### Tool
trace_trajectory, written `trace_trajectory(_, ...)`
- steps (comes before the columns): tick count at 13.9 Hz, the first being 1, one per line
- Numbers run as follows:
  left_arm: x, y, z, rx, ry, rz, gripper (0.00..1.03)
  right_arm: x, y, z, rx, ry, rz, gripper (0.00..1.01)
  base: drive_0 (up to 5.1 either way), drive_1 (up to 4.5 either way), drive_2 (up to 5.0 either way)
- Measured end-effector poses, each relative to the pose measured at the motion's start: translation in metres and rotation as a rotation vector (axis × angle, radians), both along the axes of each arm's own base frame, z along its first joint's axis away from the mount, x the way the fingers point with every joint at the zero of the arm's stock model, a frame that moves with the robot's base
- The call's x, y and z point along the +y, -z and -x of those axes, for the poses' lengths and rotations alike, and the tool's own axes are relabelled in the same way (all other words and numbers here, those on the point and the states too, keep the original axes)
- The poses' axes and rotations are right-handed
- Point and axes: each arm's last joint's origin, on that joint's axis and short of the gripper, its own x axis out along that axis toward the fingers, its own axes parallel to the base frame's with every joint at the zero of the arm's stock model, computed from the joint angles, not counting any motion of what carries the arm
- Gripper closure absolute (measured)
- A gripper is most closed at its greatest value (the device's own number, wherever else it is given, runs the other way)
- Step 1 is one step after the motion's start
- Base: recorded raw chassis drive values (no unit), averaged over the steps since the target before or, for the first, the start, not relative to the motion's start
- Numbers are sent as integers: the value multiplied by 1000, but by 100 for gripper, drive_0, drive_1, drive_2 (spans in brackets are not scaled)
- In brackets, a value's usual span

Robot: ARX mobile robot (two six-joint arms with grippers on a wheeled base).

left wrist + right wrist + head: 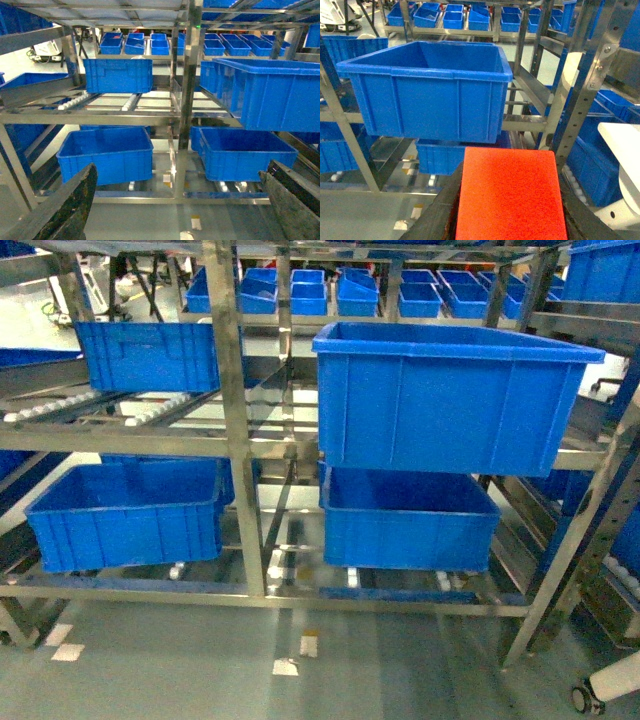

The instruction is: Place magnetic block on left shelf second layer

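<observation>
The magnetic block [510, 200], bright red, fills the lower middle of the right wrist view. My right gripper [509, 172] is shut on it, with a dark finger pressed against each side. It hangs in front of a steel rack, facing a large blue crate [427, 87]. My left gripper [181, 167] is open and holds nothing; its dark fingers [70, 205] frame the lower corners of the left wrist view. The left shelf second layer [130, 435] is a roller tier in the rack's left bay, with a blue crate [145, 355] at its back. Neither gripper shows in the head view.
The right bay holds a big blue crate [455, 395] over a lower crate [408, 520]. Another crate [125, 515] sits low in the left bay. A steel upright [235, 420] divides the bays. A white object with a caster [610, 685] stands at the lower right. Several small bins [300, 290] line the far rack.
</observation>
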Motion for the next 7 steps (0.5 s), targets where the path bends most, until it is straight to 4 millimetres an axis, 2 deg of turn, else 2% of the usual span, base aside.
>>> trace_trajectory(7, 0, 0, 0, -1, 1, 0, 5, 0, 0, 0, -1, 0, 0, 68, 8, 439, -423)
